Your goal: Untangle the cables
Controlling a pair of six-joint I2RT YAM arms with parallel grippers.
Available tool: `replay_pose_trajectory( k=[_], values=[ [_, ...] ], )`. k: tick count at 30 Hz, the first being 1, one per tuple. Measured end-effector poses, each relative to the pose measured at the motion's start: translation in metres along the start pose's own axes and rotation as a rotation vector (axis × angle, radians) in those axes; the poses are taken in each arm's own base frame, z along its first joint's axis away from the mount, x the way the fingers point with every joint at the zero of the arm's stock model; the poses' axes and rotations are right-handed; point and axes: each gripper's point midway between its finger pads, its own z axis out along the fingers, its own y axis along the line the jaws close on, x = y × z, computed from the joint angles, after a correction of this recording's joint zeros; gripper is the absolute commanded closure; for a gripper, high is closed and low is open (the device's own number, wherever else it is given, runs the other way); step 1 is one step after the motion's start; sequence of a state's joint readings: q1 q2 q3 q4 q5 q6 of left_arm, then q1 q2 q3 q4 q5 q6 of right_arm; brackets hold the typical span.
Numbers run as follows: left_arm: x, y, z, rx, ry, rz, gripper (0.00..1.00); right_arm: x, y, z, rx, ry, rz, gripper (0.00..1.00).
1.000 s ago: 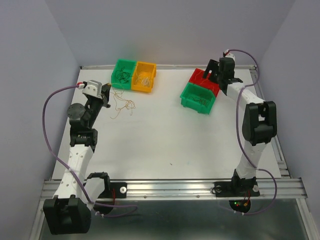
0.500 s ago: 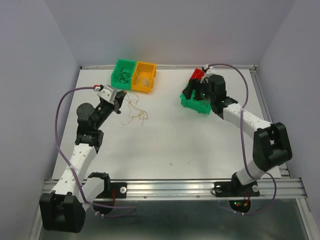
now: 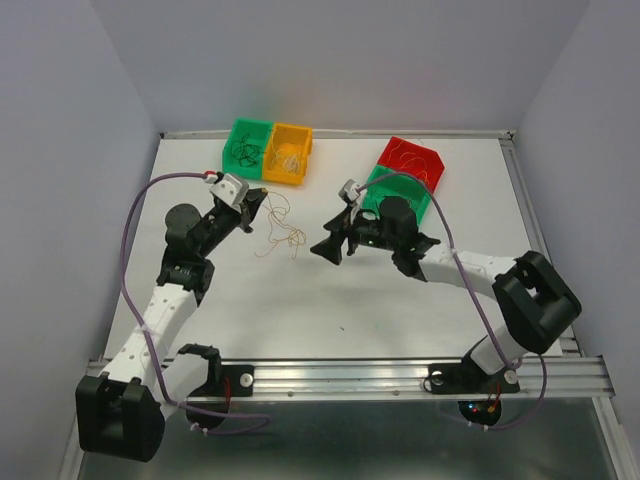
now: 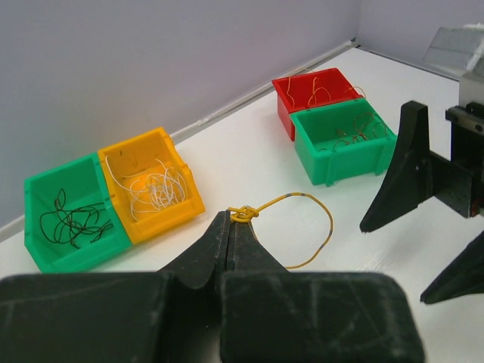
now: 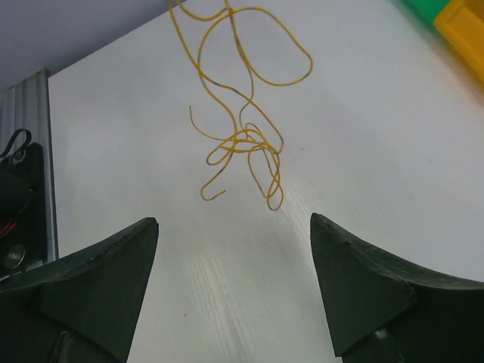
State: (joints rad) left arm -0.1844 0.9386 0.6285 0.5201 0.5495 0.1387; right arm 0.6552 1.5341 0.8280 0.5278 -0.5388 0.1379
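A tangle of thin yellow-orange cables [image 3: 281, 229] hangs from my left gripper [image 3: 259, 201] above the white table, left of centre. In the left wrist view the left gripper [image 4: 231, 220] is shut on a small knot of the yellow cable [image 4: 244, 214], and a loop [image 4: 321, 219] curves away to the right. My right gripper [image 3: 333, 238] stands open just right of the tangle, pointing at it. In the right wrist view the knotted cables [image 5: 246, 144] hang just ahead of the wide gap of the right gripper [image 5: 234, 231], untouched.
At the back left stand a green bin [image 3: 241, 131] with dark cables and a yellow bin [image 3: 294, 175] with whitish ones. At the back right a red bin [image 3: 432, 159] and a green bin [image 3: 377, 184] hold orange strands; the right arm crosses in front of them.
The right arm has swung from the bins at the back right to the middle, up to the tangle. My left gripper has carried the cables right, toward the centre.
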Motion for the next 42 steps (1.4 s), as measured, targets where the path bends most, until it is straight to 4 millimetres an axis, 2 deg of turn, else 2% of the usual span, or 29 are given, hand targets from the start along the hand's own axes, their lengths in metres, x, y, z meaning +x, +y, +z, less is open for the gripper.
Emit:
replay_pose_trajectory(
  k=[5, 8, 11, 14, 15, 18, 21, 24, 25, 26, 27, 28, 29, 30, 32, 34, 37, 39, 40, 42],
  values=[
    [0.003, -0.004, 0.001, 0.013, 0.01, -0.007, 1.0, 0.035, 0.015, 0.02, -0.058, 0.069, -0.037, 0.15],
    [0.003, -0.006, 0.001, 0.017, 0.013, -0.009, 1.0, 0.052, 0.01, 0.028, -0.053, 0.105, -0.038, 0.17],
    [0.004, -0.008, 0.001, 0.024, 0.016, -0.012, 1.0, 0.06, 0.005, 0.032, -0.037, 0.114, -0.041, 0.18],
    [0.006, -0.012, 0.0, 0.037, 0.026, -0.019, 1.0, 0.058, 0.0, 0.036, -0.022, 0.1, -0.054, 0.24],
    [0.006, -0.013, 0.0, 0.043, 0.027, -0.02, 1.0, 0.056, -0.002, 0.038, -0.016, 0.092, -0.058, 0.29],
    [0.003, -0.017, -0.003, 0.056, 0.022, -0.022, 1.0, 0.047, -0.006, 0.044, -0.003, 0.059, -0.075, 0.37],
    [-0.001, -0.021, -0.005, 0.069, 0.015, -0.023, 1.0, 0.042, -0.012, 0.051, 0.015, 0.025, -0.084, 0.38],
    [-0.001, -0.024, -0.005, 0.084, 0.016, -0.031, 1.0, 0.043, -0.017, 0.057, 0.024, 0.015, -0.083, 0.43],
    [0.0, -0.025, -0.005, 0.089, 0.019, -0.035, 1.0, 0.043, -0.018, 0.058, 0.027, 0.012, -0.08, 0.46],
    [0.0, -0.027, -0.006, 0.096, 0.021, -0.04, 1.0, 0.043, -0.019, 0.06, 0.031, 0.011, -0.077, 0.53],
    [0.0, -0.028, -0.006, 0.101, 0.022, -0.043, 1.0, 0.043, -0.02, 0.061, 0.032, 0.009, -0.077, 0.63],
    [0.0, -0.029, -0.006, 0.105, 0.022, -0.045, 1.0, 0.044, -0.021, 0.062, 0.033, 0.008, -0.077, 0.83],
    [0.0, -0.029, -0.006, 0.109, 0.021, -0.047, 1.0, 0.044, -0.021, 0.062, 0.034, 0.007, -0.07, 0.93],
    [0.0, -0.03, -0.006, 0.112, 0.02, -0.048, 1.0, 0.043, -0.022, 0.063, 0.039, 0.002, -0.066, 0.99],
    [-0.001, -0.029, -0.007, 0.105, 0.02, -0.049, 1.0, 0.04, -0.028, 0.063, 0.076, -0.01, -0.061, 1.0],
    [-0.002, -0.023, -0.008, 0.064, 0.02, -0.047, 1.0, 0.037, -0.036, 0.061, 0.13, -0.024, -0.052, 0.99],
    [-0.007, 0.0, -0.012, -0.078, 0.012, -0.038, 1.0, 0.027, -0.061, 0.046, 0.309, -0.061, -0.027, 0.99],
    [-0.012, 0.022, -0.018, -0.21, -0.001, -0.033, 1.0, 0.023, -0.079, 0.026, 0.449, -0.084, 0.016, 0.99],
    [-0.015, 0.038, -0.024, -0.307, -0.009, -0.035, 1.0, 0.012, -0.086, 0.015, 0.502, -0.117, 0.035, 0.99],
    [-0.019, 0.057, -0.033, -0.413, -0.022, -0.038, 1.0, 0.0, -0.106, -0.01, 0.613, -0.171, 0.081, 0.99]
  ],
)
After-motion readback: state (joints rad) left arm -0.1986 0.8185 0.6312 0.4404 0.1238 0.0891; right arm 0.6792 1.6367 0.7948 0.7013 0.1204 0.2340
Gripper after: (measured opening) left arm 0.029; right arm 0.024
